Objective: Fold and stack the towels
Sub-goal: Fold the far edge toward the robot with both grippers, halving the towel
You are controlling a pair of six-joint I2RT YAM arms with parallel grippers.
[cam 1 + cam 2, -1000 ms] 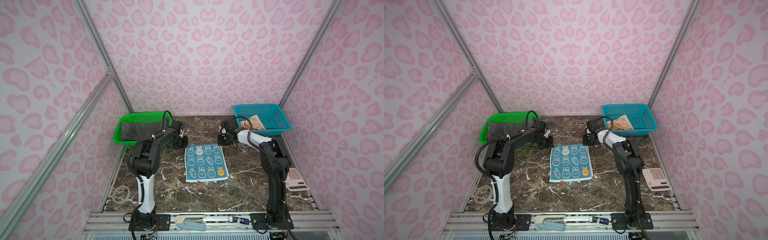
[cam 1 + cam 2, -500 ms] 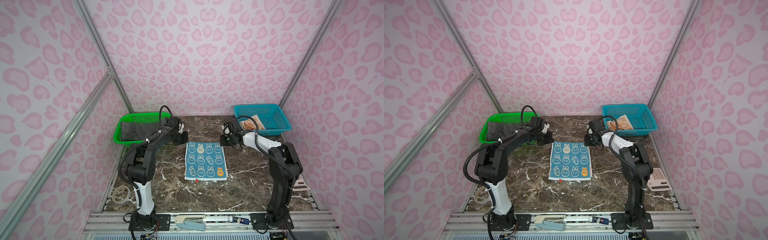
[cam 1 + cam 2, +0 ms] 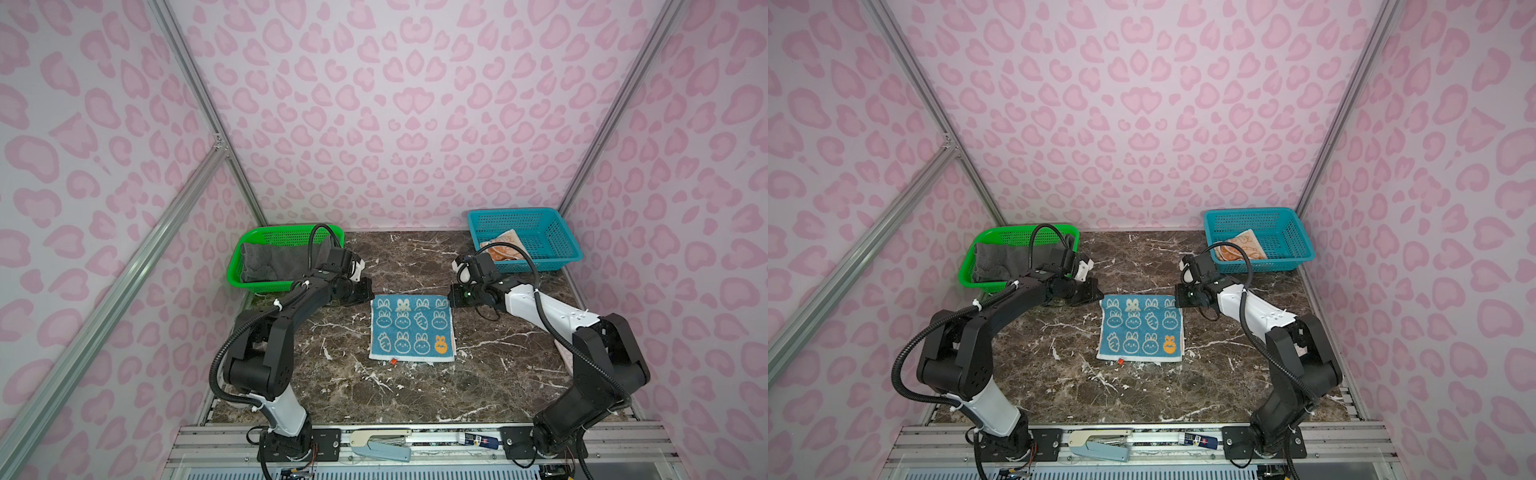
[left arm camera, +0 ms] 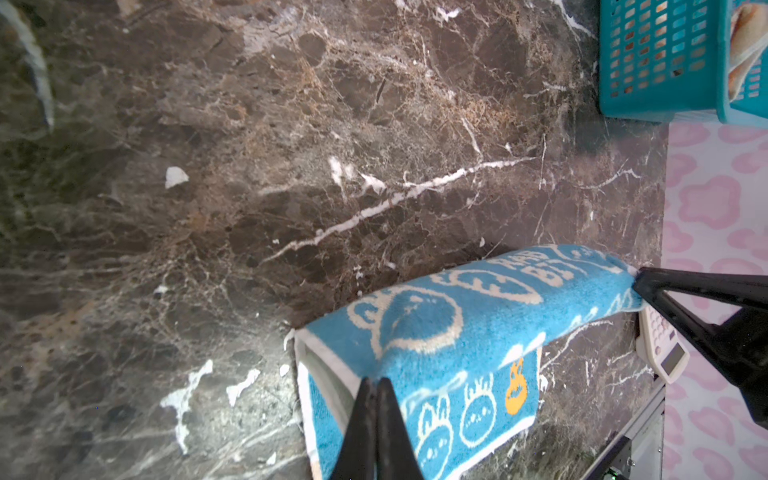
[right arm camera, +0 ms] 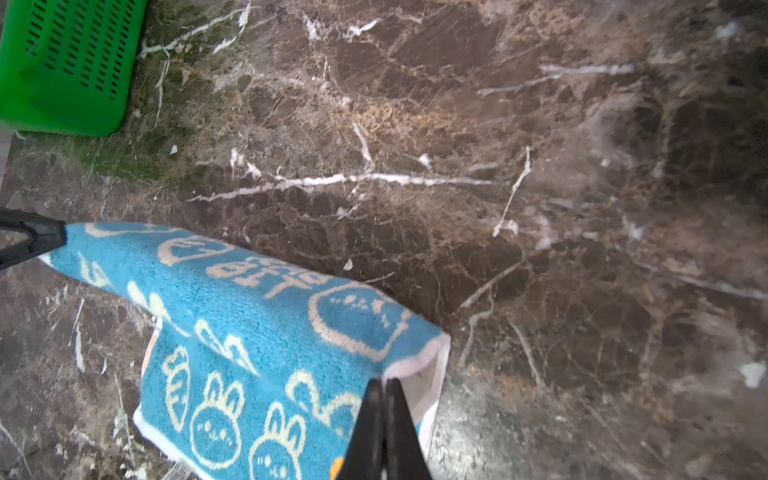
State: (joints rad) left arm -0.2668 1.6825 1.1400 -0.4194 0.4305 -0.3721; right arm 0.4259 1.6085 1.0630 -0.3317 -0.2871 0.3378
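Observation:
A blue towel (image 3: 409, 328) (image 3: 1142, 328) with white rabbits lies in the middle of the marble table. Its far edge is raised off the table. My left gripper (image 3: 365, 293) (image 4: 376, 380) is shut on the far left corner. My right gripper (image 3: 453, 297) (image 5: 384, 380) is shut on the far right corner. Between them the towel's edge (image 4: 457, 332) (image 5: 249, 316) hangs stretched, and its near part rests flat. A dark-grey towel (image 3: 270, 262) lies crumpled in the green basket (image 3: 291, 230). An orange-cream towel (image 3: 503, 247) lies in the teal basket (image 3: 515, 212).
The green basket stands at the back left and the teal one at the back right. A calculator (image 4: 660, 349) lies by the right wall. A small red scrap (image 3: 392, 360) sits at the blue towel's near edge. A stapler (image 3: 380, 446) rests on the front rail.
Both grippers have come a little toward the front with the blue towel's far corners in them. The far edge now stands off the table.

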